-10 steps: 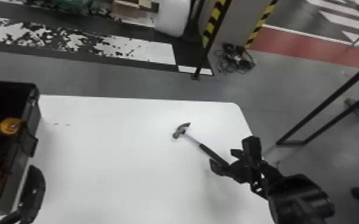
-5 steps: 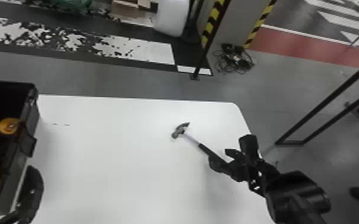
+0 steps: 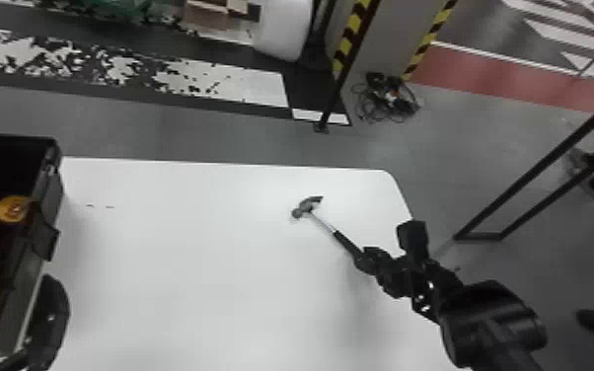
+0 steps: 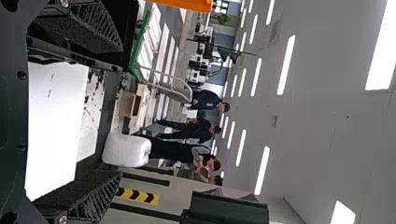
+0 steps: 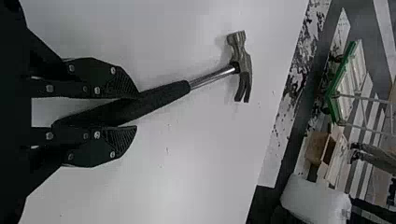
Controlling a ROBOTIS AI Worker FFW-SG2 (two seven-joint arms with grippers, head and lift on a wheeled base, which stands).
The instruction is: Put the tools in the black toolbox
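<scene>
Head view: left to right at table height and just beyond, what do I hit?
Black toolbox → small dark marks on the white table → hammer, head first → right tool at its handle → black metal frame off the table's right side.

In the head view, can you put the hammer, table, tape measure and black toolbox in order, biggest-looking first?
1. White table
2. Black toolbox, partly cut off
3. Claw hammer and yellow tape measure: too close to rank; the hammer's longer but skinnier
</scene>
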